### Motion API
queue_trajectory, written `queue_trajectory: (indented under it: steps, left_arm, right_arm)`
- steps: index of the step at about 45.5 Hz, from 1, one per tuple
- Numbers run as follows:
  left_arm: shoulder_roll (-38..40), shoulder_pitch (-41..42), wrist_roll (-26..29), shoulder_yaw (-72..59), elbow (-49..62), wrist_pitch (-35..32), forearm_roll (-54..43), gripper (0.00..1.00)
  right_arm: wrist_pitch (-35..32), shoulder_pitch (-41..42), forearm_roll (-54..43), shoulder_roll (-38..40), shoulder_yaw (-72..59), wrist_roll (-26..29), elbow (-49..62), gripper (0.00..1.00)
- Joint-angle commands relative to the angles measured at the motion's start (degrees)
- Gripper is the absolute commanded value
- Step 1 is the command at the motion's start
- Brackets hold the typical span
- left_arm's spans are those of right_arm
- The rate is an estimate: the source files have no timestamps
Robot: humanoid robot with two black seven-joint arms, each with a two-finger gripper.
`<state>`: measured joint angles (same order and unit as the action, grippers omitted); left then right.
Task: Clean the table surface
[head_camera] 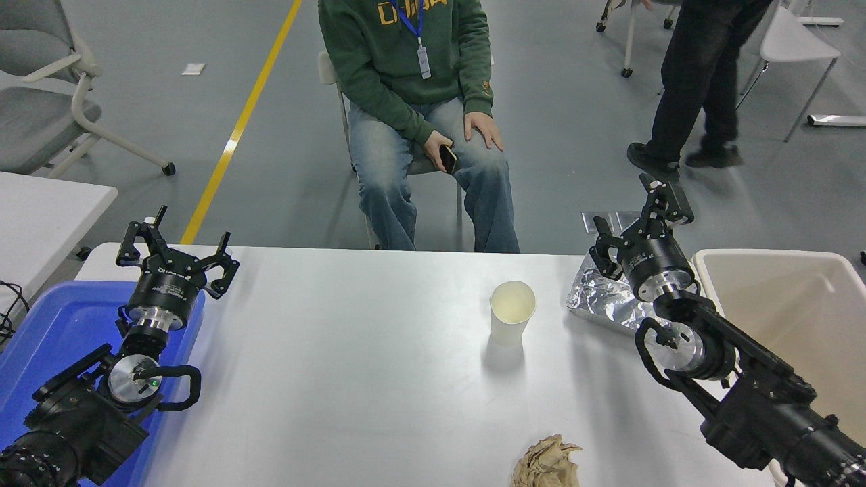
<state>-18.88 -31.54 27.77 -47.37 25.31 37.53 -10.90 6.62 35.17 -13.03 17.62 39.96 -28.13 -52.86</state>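
The table surface [352,365] is a wide white top filling the lower part of the head view. On it stand a white paper cup [512,312] right of centre, a crumpled sheet of silver foil [602,301] at the far right, and a crumpled brown paper wad [547,462] at the near edge. My right gripper [636,215] hangs open above the foil's far end, nothing between its fingers. My left gripper [177,247] is parked open at the far left.
A blue tray [47,338] lies under the left arm. A beige bin [798,318] stands off the table's right end. A seated person [413,101] faces the far edge; another person [703,74] walks behind at the right. A smaller white table [40,216] is at the left.
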Motion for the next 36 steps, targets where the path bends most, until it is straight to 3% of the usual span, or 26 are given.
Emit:
queue_trajectory:
  steps: [1,10,21,36]
  left_arm:
    - [0.0,0.0,0.0,0.0,0.0,0.1,0.0,1.00]
    - [0.0,0.0,0.0,0.0,0.0,0.0,0.0,1.00]
    - [0.0,0.0,0.0,0.0,0.1,0.1,0.1,1.00]
    - [0.0,0.0,0.0,0.0,0.1,0.1,0.1,1.00]
  right_arm:
    - [0.3,6.7,-0.4,6.7,-15.9,0.8,-1.7,1.00]
    - [0.7,18.2,-2.0,12.3,-35.4,1.6,-5.0,1.00]
    - [2.2,40.2,-2.2,13.1,-68.0,1.9,-9.0,1.00]
    - [2.4,46.7,-10.3,5.1,-84.3,2.5,-9.5,1.00]
